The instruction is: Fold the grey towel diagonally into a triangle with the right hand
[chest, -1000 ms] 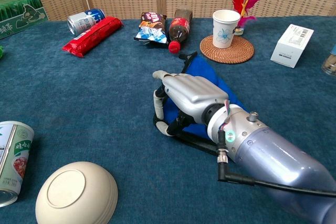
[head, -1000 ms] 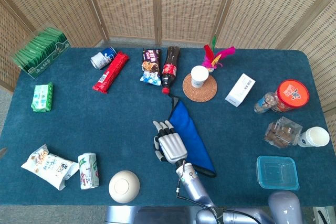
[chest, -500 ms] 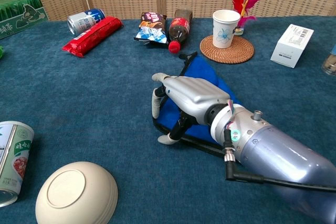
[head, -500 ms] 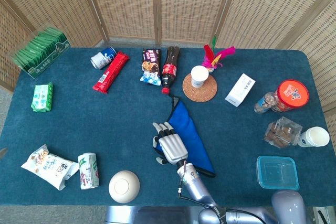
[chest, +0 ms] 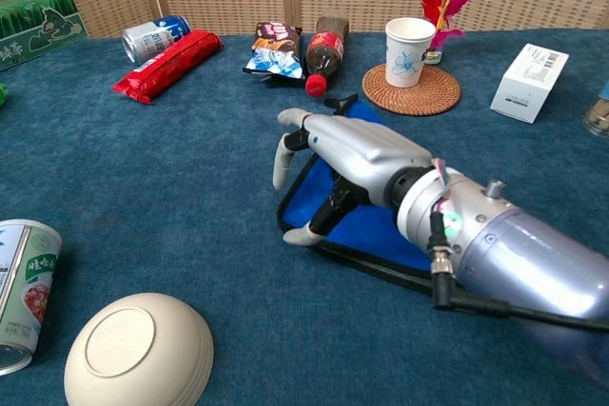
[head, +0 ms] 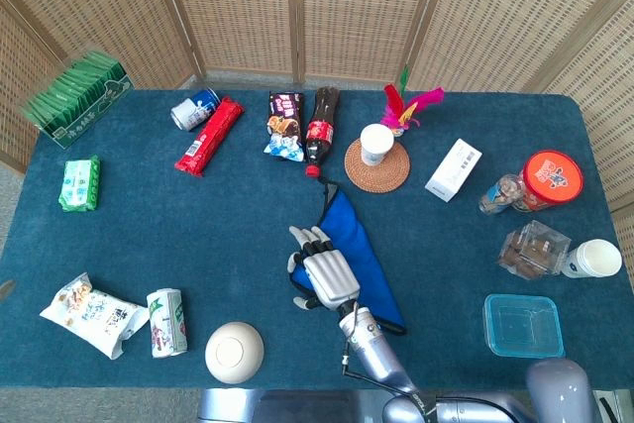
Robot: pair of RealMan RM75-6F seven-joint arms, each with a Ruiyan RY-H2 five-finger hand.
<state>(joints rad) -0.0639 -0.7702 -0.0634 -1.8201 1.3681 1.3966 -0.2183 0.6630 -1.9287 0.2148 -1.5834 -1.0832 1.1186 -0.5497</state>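
The towel (head: 365, 245) shows as a blue cloth with black edging, lying flat in a long triangle near the table's middle; its narrow tip points toward the cola bottle (head: 321, 126). My right hand (head: 322, 274) hovers over the towel's left edge, fingers spread and curved down, with nothing in them. In the chest view the right hand (chest: 347, 154) is raised a little above the towel (chest: 366, 230), with its fingertips (chest: 283, 173) beside the black hem. My left hand does not show in either view.
A white bowl (head: 234, 352) lies upside down at the front left, next to a can (head: 166, 322) and a snack bag (head: 94, 314). A paper cup on a woven coaster (head: 376, 163) stands behind the towel. A clear box (head: 523, 326) sits front right.
My right hand has lifted off the towel and its fingers have spread. More of the blue cloth and its black hem shows under the palm in the chest view.
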